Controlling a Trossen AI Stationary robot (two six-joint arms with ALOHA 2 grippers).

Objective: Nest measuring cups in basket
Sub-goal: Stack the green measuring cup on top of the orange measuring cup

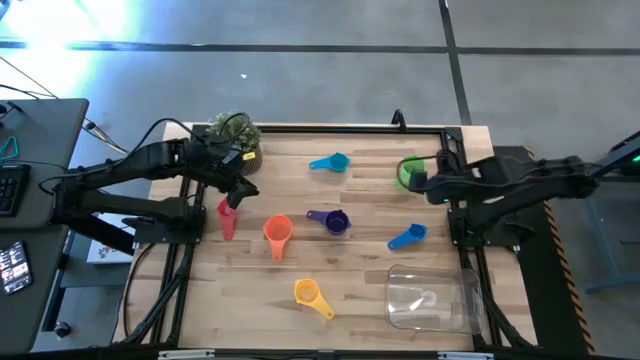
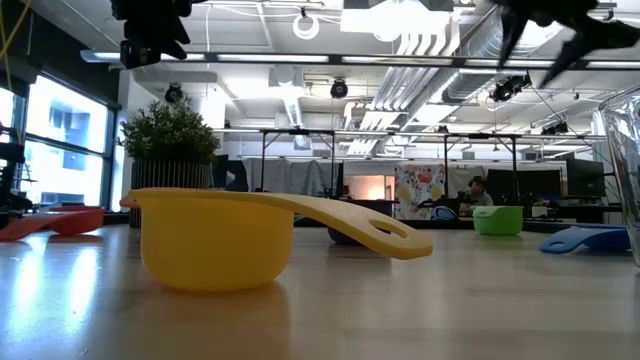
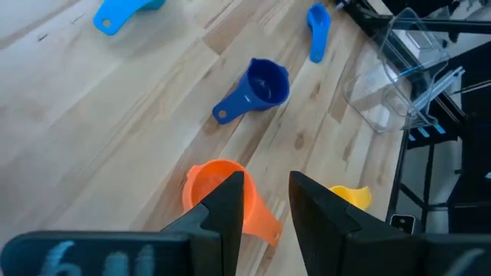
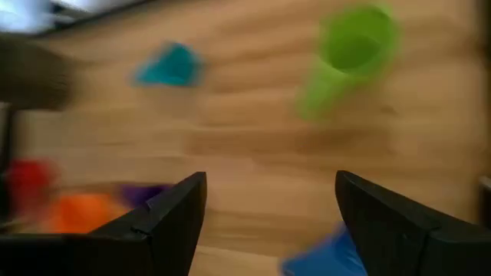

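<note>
Several measuring cups stand apart on the wooden table: teal, green, purple, blue, orange, yellow and pink-red. The clear basket rests at the near right. My left gripper hangs above the table at the left, over the pink-red cup's far end. Its fingers are open and hold nothing, and the orange cup lies beyond them. My right gripper hovers wide open next to the green cup, holding nothing.
A potted plant stands at the table's far left corner, close behind my left gripper. In the low view the yellow cup fills the foreground, and the basket's wall rises at the right. Bare wood lies in the table's near left part.
</note>
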